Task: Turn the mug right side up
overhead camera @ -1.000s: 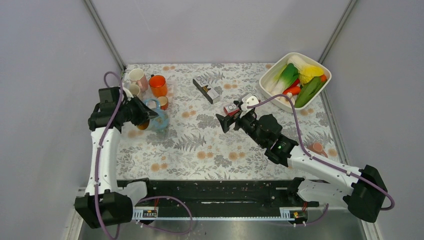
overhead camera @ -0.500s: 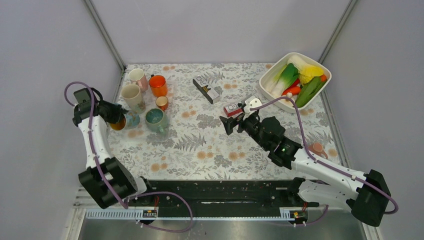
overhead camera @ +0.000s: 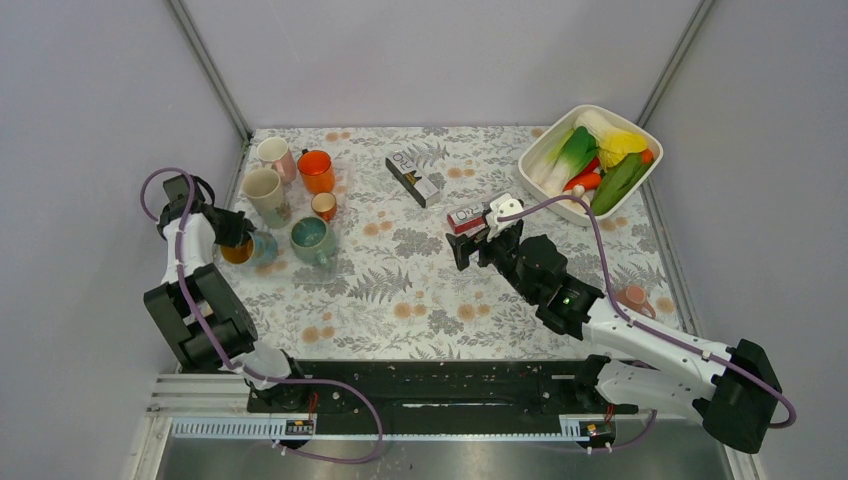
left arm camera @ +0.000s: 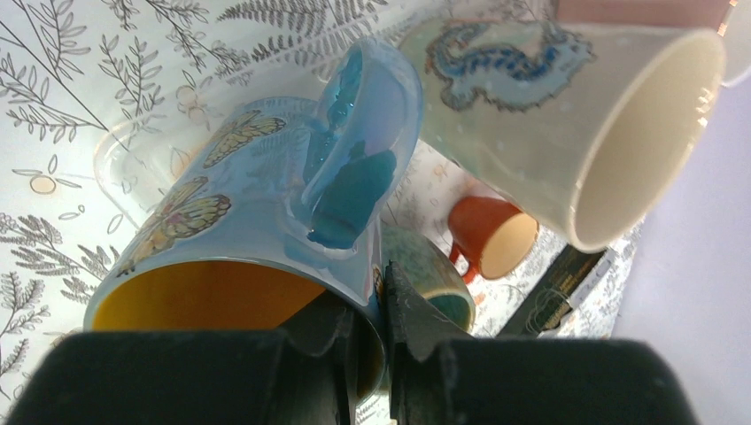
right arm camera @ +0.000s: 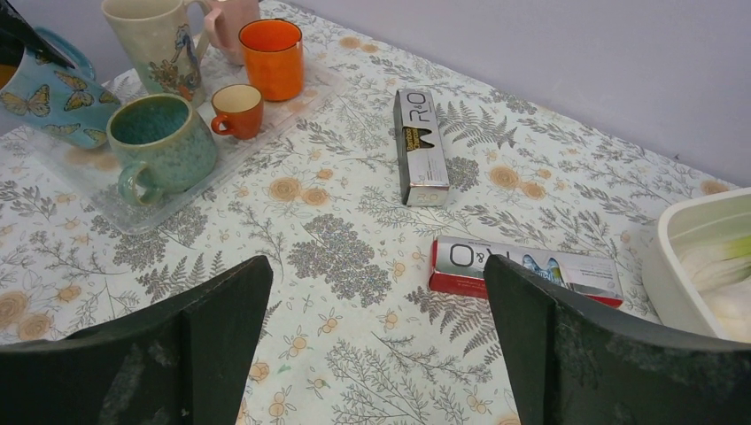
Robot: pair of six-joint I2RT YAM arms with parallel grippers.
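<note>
A light-blue butterfly mug (overhead camera: 255, 246) with a yellow inside lies tilted at the left end of the clear tray (overhead camera: 345, 190), its mouth towards the left wall. My left gripper (overhead camera: 233, 238) is shut on its rim. In the left wrist view one finger is inside the mug (left arm camera: 248, 195) and one outside, at the gripper (left arm camera: 383, 297). The mug also shows in the right wrist view (right arm camera: 49, 99). My right gripper (overhead camera: 468, 247) is open and empty above mid-table; its fingers (right arm camera: 221, 328) stand wide apart around the gripper's middle (right arm camera: 376, 270).
On the tray stand a cream mug (overhead camera: 265, 190), a pink mug (overhead camera: 273, 153), an orange mug (overhead camera: 316, 170), a small orange cup (overhead camera: 324, 205) and a teal mug (overhead camera: 310, 240). A black box (overhead camera: 413, 177), a red box (overhead camera: 465, 217), a white vegetable bin (overhead camera: 640, 135) and a pink cup (overhead camera: 633, 297) lie further right.
My left arm has swung back towards the left wall, carrying the blue mug left off the teal mug's spot; the cream and teal mugs are uncovered. The right arm shifted slightly.
</note>
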